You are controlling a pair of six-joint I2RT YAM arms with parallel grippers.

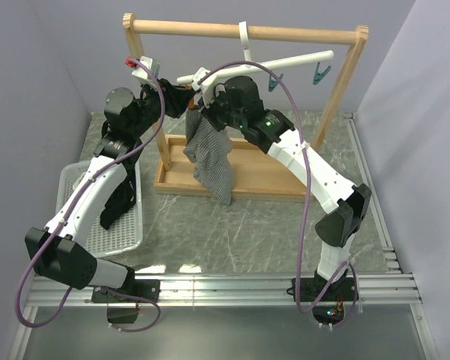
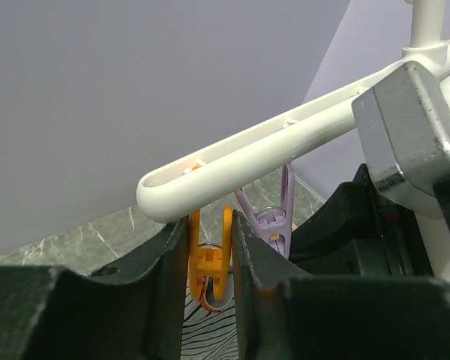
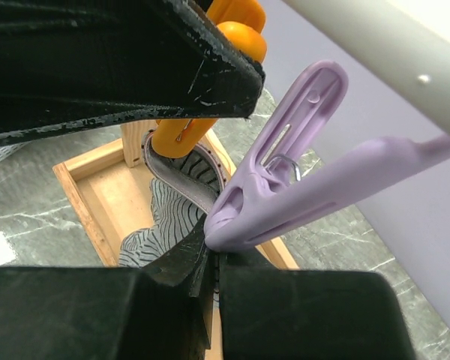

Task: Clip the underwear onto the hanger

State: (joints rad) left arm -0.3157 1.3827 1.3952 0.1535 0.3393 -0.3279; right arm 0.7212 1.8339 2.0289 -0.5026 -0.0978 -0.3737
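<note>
The white hanger point(image 1: 285, 61) hangs by its hook from the wooden frame's top bar. The grey striped underwear point(image 1: 210, 157) dangles below the hanger's left end. In the left wrist view my left gripper point(image 2: 210, 232) is shut on the handles of the orange clip point(image 2: 210, 259) under the hanger bar point(image 2: 270, 146), with striped cloth point(image 2: 210, 337) just below the clip. In the right wrist view my right gripper point(image 3: 214, 259) is shut on the dark waistband point(image 3: 180, 176), which runs up to the orange clip point(image 3: 184, 131). The purple clip point(image 3: 285, 172) rests against my right fingertips.
The big wooden frame point(image 1: 210, 30) stands on a wooden tray base point(image 1: 262, 176). Two teal clips point(image 1: 320, 73) hang near the hanger's right end. A white basket point(image 1: 120, 232) holding a black garment point(image 1: 120, 206) sits at the left, under my left arm.
</note>
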